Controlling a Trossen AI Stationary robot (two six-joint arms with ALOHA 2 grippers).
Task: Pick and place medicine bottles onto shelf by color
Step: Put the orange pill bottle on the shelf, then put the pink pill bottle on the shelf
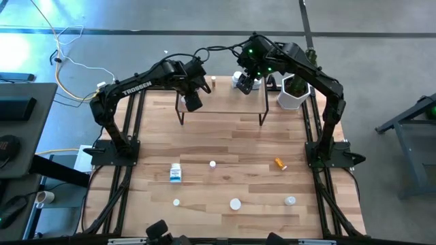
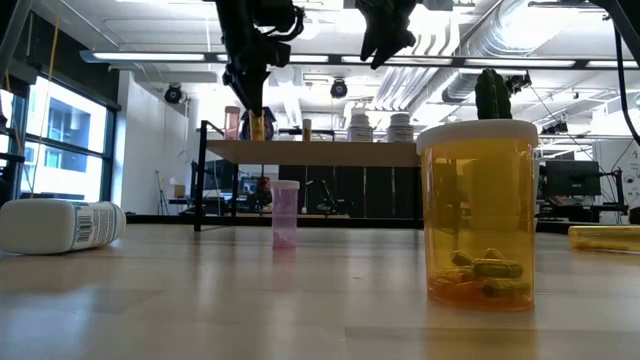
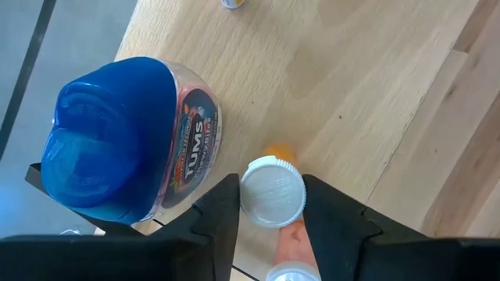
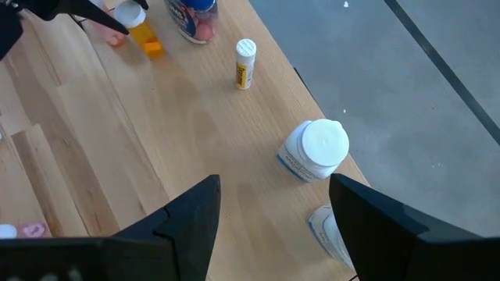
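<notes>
1. The left gripper (image 3: 269, 207) is over the shelf's (image 1: 225, 103) left end, its fingers pinching an orange bottle (image 3: 273, 187) with a white cap, standing upright on the light board. This looks like the placing step.
2. That bottle sits right beside the blue-lidded jar (image 3: 125, 140), with a pinkish bottle (image 3: 291, 248) just on its other side. It seems the warm colours are gathering at this end.
3. Next move, by my reckoning: spread the fingers and lift straight up. The jar is so near one finger that any sideways drift could nudge it.
4. The right gripper (image 4: 269, 215) hangs above the shelf's other end, fingers spread wide and holding nothing. A white bottle (image 4: 316, 150) stands below it near the board's edge, and a slim yellow vial (image 4: 244, 64) stands farther along.
5. Plenty left down on the table (image 1: 225, 143): a blue-labelled white bottle (image 1: 176, 173) on its side, an orange one (image 1: 280, 163) lying down, and small white-capped ones (image 1: 235, 203) near the front.
6. From table level, a big amber pill bottle (image 2: 478, 215) stands close by, and a pink one (image 2: 285, 213) farther back.
</notes>
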